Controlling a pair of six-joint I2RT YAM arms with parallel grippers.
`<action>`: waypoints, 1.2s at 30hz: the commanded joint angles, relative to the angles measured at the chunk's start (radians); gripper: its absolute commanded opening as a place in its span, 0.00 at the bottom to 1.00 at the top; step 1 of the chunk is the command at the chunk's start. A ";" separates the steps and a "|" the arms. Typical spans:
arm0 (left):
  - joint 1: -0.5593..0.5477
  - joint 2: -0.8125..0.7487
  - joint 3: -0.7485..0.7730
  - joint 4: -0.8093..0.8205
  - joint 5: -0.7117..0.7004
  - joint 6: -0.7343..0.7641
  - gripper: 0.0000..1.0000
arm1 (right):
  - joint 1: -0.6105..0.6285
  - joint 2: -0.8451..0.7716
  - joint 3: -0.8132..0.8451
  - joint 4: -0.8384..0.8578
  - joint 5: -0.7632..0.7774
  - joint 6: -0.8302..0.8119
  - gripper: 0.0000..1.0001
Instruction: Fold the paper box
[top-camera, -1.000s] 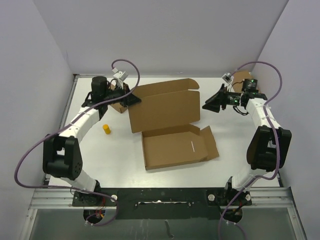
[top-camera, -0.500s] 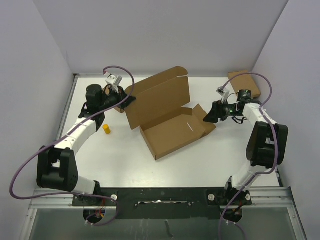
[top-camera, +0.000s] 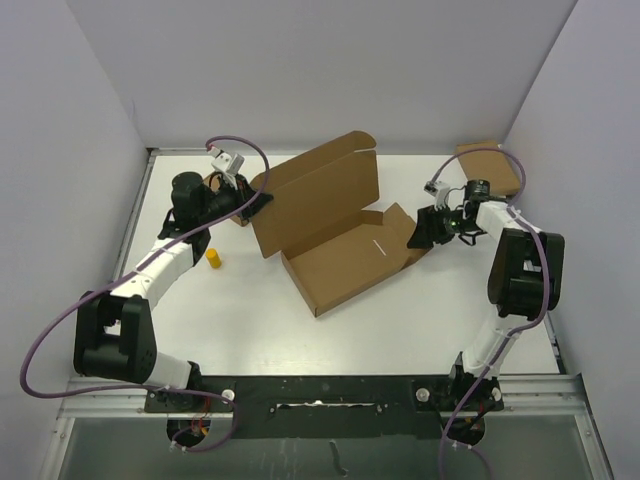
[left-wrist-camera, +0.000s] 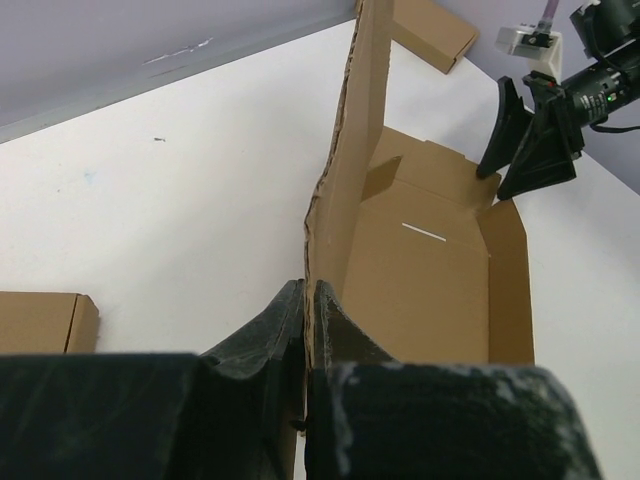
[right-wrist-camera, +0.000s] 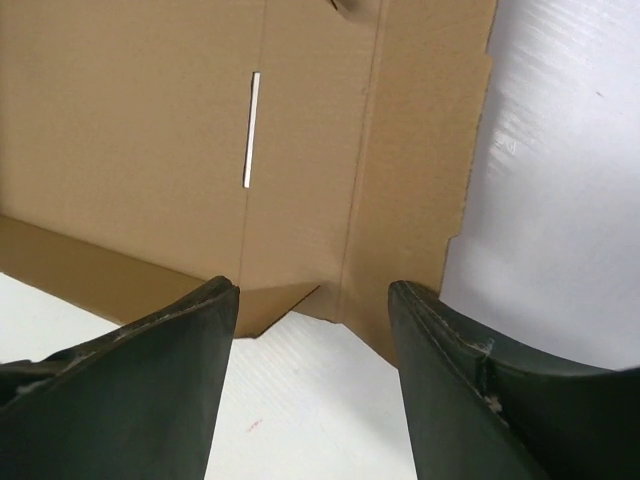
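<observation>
Box (top-camera: 350, 262) lies mid-table, turned askew. Its lid (top-camera: 315, 195) stands upright because my left gripper (left-wrist-camera: 308, 300) is pinched tight on the lid's edge, which I judge keeps the hinge crease bent. My right gripper (right-wrist-camera: 312, 300) hangs with jaws apart over the side flap (top-camera: 400, 225), gripping nothing, placed, I judge, to lift that flap. Count: one box, two grippers, one small box (left-wrist-camera: 40, 322) by my left wrist, a second small box (left-wrist-camera: 435, 30) far right, one yellow piece (top-camera: 213, 258).

paper box (top-camera: 345, 255), brown cardbd, lid up
</observation>
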 joint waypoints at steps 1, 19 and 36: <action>0.011 -0.065 0.004 0.098 0.036 -0.012 0.00 | 0.028 0.021 0.060 0.006 0.044 -0.014 0.62; 0.017 -0.076 -0.002 0.087 0.029 -0.015 0.00 | -0.041 -0.140 -0.019 -0.097 -0.103 -0.123 0.07; 0.017 -0.060 0.001 0.099 0.053 -0.041 0.00 | 0.184 -0.049 0.013 -0.038 0.234 -0.123 0.03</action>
